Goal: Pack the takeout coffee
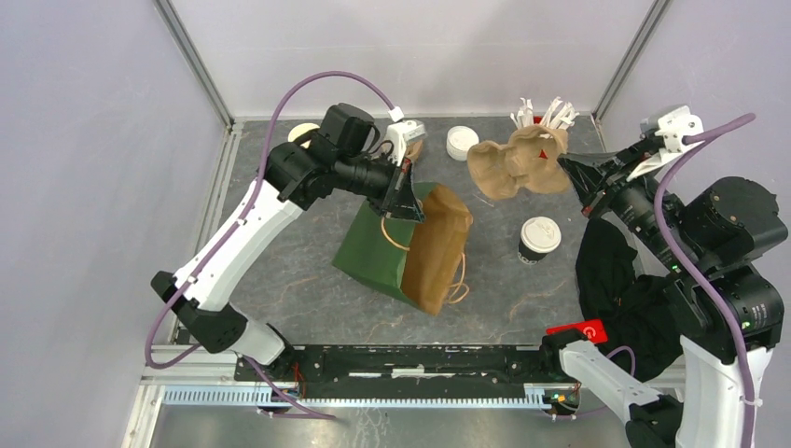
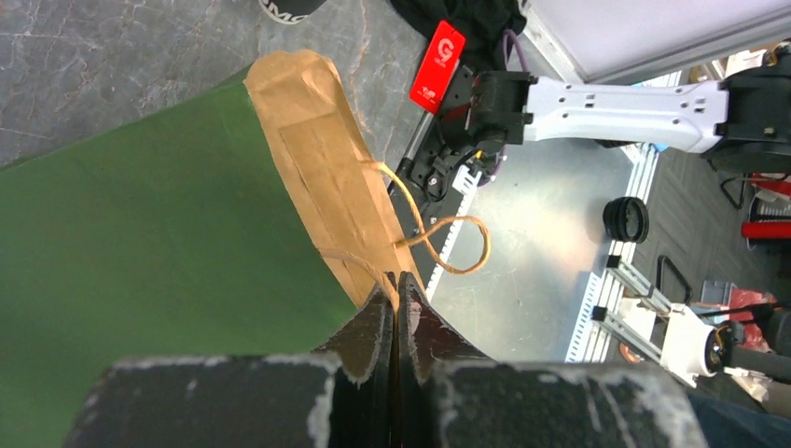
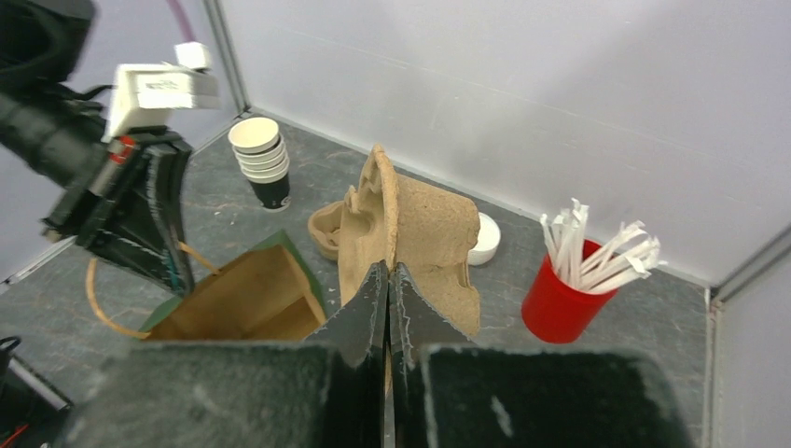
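Observation:
The takeout coffee (image 1: pixel 539 238), a dark cup with a white lid, stands upright on the table right of the green paper bag (image 1: pixel 382 247). My left gripper (image 1: pixel 408 199) is shut on the bag's top rim by its twine handle (image 2: pixel 399 285). It holds the bag tilted, mouth toward the right. My right gripper (image 1: pixel 566 170) is shut on the edge of a brown pulp cup carrier (image 1: pixel 508 166). It holds the carrier in the air behind the coffee and right of the bag's mouth (image 3: pixel 238 299). In the right wrist view the carrier (image 3: pixel 420 233) hangs on edge between the shut fingers (image 3: pixel 388 273).
A stack of white lids (image 1: pixel 461 142) and a red cup of straws (image 3: pixel 560 297) stand at the back. A stack of lidless cups (image 1: pixel 300 133) is at the back left. A black cloth (image 1: pixel 616 280) and a red card (image 1: pixel 578 329) lie by the right arm.

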Action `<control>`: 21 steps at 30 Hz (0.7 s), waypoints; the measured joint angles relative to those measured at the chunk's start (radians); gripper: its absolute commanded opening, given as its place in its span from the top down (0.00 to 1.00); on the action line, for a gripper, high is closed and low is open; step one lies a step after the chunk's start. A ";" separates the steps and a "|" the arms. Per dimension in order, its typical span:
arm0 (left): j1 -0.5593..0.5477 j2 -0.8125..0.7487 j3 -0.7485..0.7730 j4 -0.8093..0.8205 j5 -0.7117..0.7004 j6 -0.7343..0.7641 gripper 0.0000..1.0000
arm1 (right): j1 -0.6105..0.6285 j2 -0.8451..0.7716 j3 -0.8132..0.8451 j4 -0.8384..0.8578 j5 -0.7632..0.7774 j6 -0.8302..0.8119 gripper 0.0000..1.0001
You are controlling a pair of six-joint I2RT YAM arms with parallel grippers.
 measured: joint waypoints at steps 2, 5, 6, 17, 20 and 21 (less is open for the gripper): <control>0.006 0.015 -0.016 0.001 0.014 0.020 0.98 | 0.000 0.005 0.000 0.002 -0.031 0.006 1.00; 0.018 0.027 -0.043 0.000 0.013 0.043 0.98 | 0.000 0.012 -0.003 0.006 -0.129 0.009 1.00; 0.023 0.027 -0.051 0.000 0.013 0.050 0.98 | 0.000 0.012 -0.010 0.011 -0.166 0.008 1.00; 0.030 -0.027 -0.156 0.040 0.034 0.063 0.98 | 0.005 -0.090 -0.227 0.041 -0.377 -0.104 1.00; 0.031 -0.040 -0.167 0.045 0.037 0.075 0.98 | 0.006 -0.114 -0.297 0.057 -0.426 -0.141 1.00; 0.031 -0.043 -0.167 0.047 0.038 0.082 0.98 | 0.006 -0.120 -0.326 0.061 -0.445 -0.150 1.00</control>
